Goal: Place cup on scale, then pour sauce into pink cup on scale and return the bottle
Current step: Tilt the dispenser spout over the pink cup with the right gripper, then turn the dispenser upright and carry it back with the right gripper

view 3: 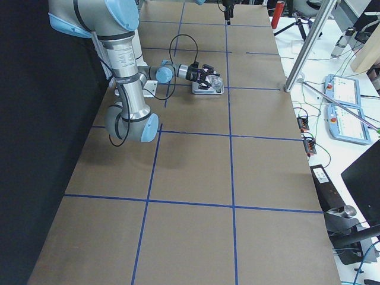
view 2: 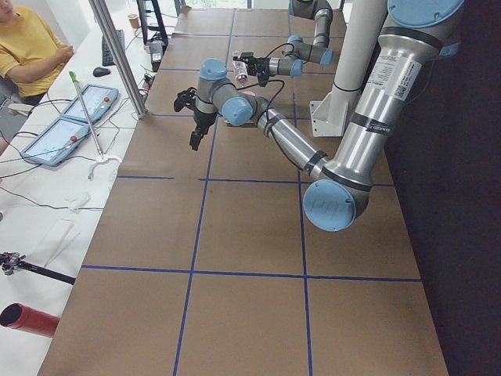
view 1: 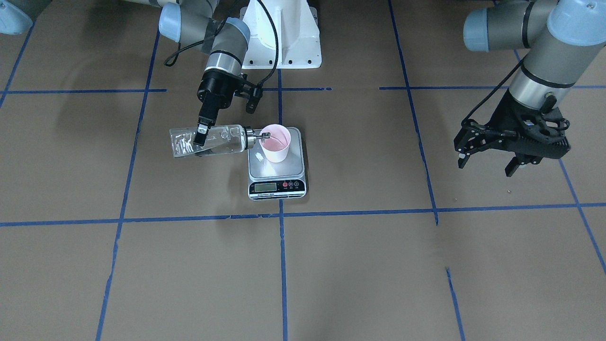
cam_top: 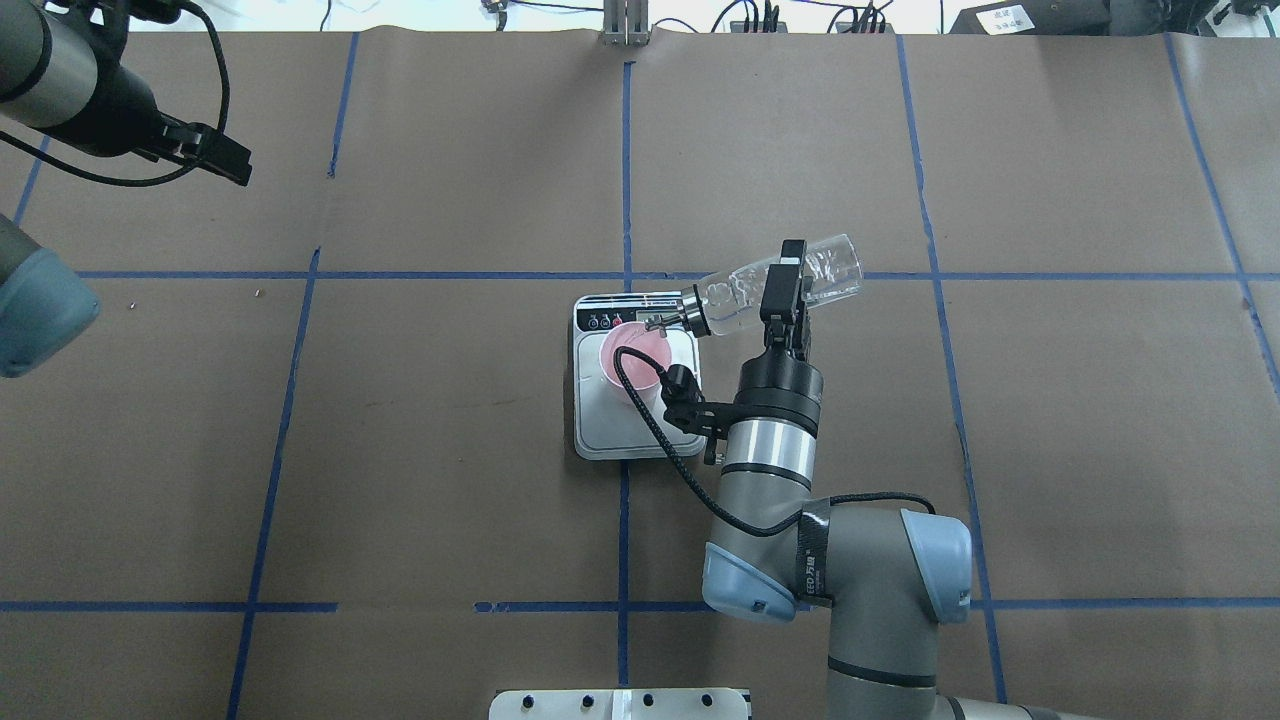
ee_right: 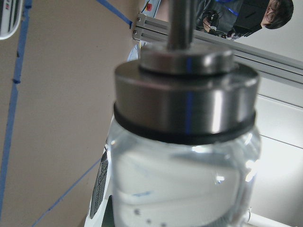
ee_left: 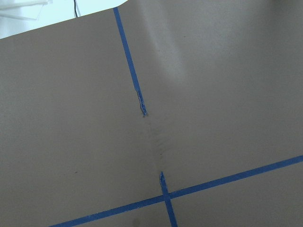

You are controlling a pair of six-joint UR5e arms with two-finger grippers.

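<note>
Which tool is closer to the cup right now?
Right. The right tool holds the tipped bottle beside the cup on the scale; the left tool hangs open, far off to the robot's left.

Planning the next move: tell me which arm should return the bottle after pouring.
Right. The right gripper grips the tipped bottle, spout over the cup on the scale; the left gripper hangs open, far aside.
</note>
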